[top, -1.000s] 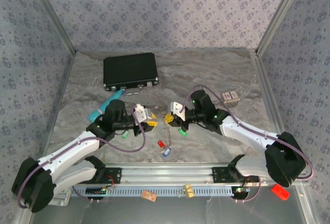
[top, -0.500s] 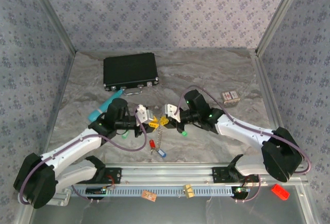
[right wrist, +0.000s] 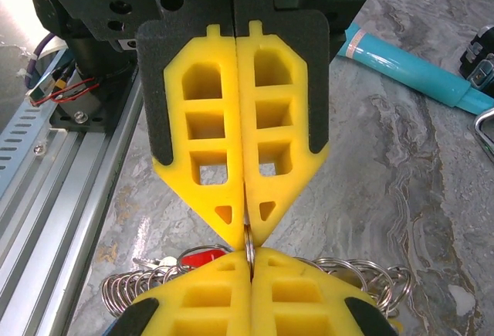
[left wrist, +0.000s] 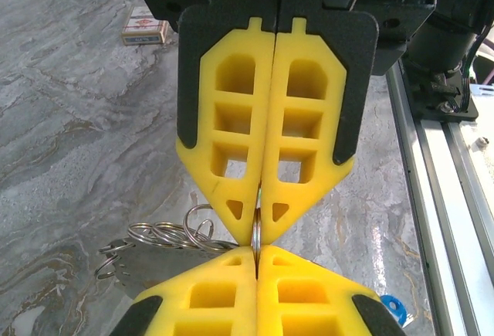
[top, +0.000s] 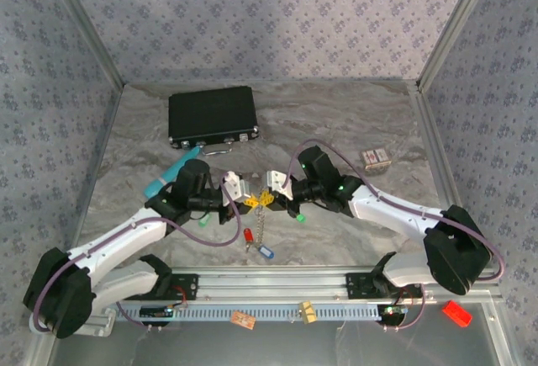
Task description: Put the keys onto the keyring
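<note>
My two grippers meet tip to tip over the middle of the table. The left gripper (top: 246, 202) (left wrist: 256, 255) and right gripper (top: 267, 197) (right wrist: 248, 252) are both shut on the thin metal keyring (left wrist: 255, 228) (right wrist: 248, 237), seen edge-on between the yellow pads. A chain (top: 262, 219) hangs from it down to a red key (top: 248, 236) (right wrist: 202, 257) and a blue key (top: 267, 251) (left wrist: 392, 305). Small metal rings (left wrist: 158, 235) (right wrist: 370, 274) bunch beside the pads. Two green keys (top: 298, 216) (top: 202, 223) lie on the table, apart from the ring.
A black case (top: 212, 116) sits at the back left, with a teal tube (top: 168, 172) (right wrist: 409, 69) in front of it. A small card box (top: 376, 158) (left wrist: 144, 27) lies at the right. The metal rail (top: 269, 286) runs along the near edge.
The right gripper has carried the keyring left, toward the left gripper. The left gripper's jaws have closed on the ring. The chain with the red and blue keys has shifted left.
</note>
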{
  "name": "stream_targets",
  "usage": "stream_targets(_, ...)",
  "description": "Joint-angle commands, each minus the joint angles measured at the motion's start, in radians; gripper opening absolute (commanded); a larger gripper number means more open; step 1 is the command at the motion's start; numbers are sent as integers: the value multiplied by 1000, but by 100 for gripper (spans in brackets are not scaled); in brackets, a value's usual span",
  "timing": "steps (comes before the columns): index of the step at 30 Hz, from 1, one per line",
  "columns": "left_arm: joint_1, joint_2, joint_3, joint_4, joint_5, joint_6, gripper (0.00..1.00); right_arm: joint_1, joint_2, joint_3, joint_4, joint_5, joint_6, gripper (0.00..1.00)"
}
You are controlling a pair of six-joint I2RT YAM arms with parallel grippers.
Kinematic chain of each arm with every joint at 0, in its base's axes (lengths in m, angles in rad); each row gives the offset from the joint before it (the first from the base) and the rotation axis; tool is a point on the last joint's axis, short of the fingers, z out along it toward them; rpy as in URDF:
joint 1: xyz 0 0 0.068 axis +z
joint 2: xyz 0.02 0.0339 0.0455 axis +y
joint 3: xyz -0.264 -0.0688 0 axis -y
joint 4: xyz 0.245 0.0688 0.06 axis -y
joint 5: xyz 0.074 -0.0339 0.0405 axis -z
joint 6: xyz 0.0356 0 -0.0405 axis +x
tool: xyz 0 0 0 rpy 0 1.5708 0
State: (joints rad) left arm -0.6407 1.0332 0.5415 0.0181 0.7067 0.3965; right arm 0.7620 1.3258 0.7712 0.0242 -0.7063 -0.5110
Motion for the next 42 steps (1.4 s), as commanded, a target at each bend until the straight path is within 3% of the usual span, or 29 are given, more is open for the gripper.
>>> stream_targets(1,-3,4,34,-12,23,28,0,5,-2,39,30,-12,-13,0)
stream_targets(4,-8,-4,29,-7,-12,24,0,-6,-12,24,32,31,-2,22)
stream_targets(8,-16,-15,18,2,-39,14,0,-28,-21,-12,26,58,4,27)
stream_targets(14,-19,-17,15,6,-51,16,0,-30,-14,-25,17,38,18,27)
stream_targets(22,-21,-16,20,5,-52,17,0,-30,-4,-7,17,-2,18,11)
stream_targets(29,-21,-18,23,5,-50,18,0,-27,21,20,4,-28,13,13)
stream_targets(33,-22,-18,25,7,-47,18,0,-26,24,25,-2,-39,10,0)
stream_targets(35,-21,-12,27,7,-48,18,0,-27,24,29,-3,-42,10,0)
stream_targets(38,-21,5,41,-15,-46,23,11,-26,23,31,1,-47,14,0)
stream_targets(42,-27,18,47,-18,-47,30,14,-24,23,37,6,-54,15,0)
